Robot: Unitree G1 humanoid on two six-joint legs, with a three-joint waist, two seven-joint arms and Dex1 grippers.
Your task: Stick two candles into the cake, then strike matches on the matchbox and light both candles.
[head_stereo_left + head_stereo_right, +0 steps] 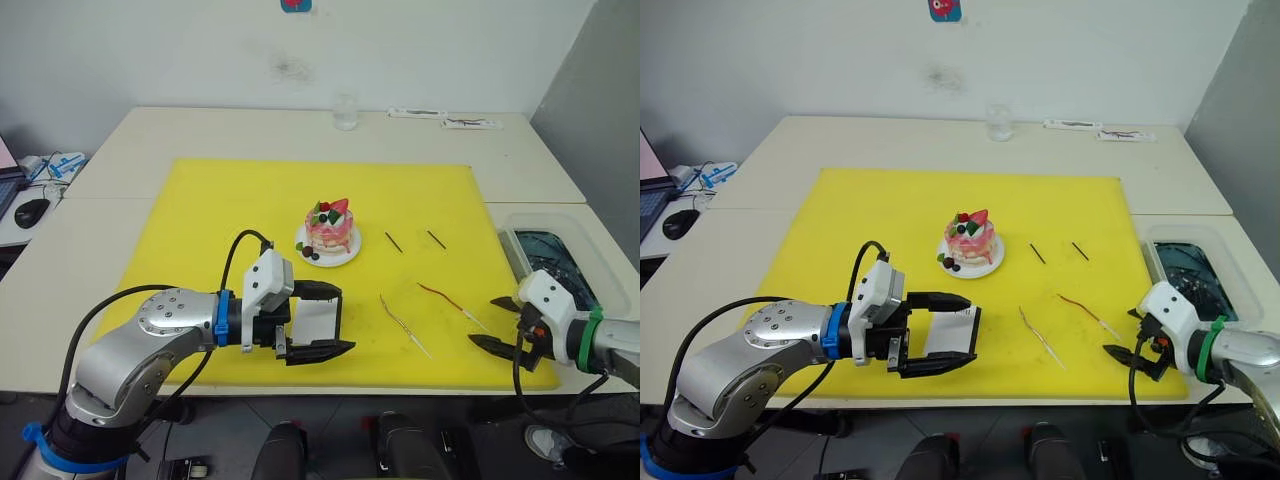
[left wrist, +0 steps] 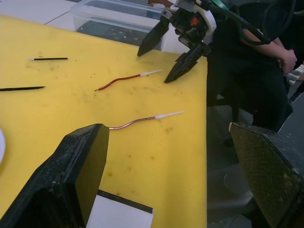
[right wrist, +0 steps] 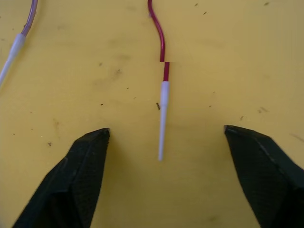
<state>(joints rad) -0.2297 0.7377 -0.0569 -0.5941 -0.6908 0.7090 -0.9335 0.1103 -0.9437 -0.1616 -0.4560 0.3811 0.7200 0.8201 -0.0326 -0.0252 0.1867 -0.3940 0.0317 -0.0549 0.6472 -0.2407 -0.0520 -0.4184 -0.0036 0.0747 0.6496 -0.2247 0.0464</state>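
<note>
The pink cake [image 1: 331, 228] sits on its white plate [image 1: 345, 256] in the middle of the yellow mat [image 1: 200, 220]. My left gripper [image 1: 345, 319] is open, and the white matchbox [image 1: 315, 320] lies flat on the mat between its fingers. The dark red candle [image 1: 440, 293] and the gold candle [image 1: 403, 322] lie on the mat right of the matchbox. Two short dark matches [image 1: 393, 241] [image 1: 436, 239] lie right of the cake. My right gripper [image 3: 166, 129] is open low over the mat, with the red candle's pale end [image 3: 163, 114] between its fingers, touching neither.
A clear plastic bin [image 1: 550, 250] stands just off the mat's right edge, behind my right gripper. A glass [image 1: 345, 112] and small flat items [image 1: 445, 120] sit at the table's far edge. A person in dark clothes [image 2: 266, 42] is beyond the table's near right corner.
</note>
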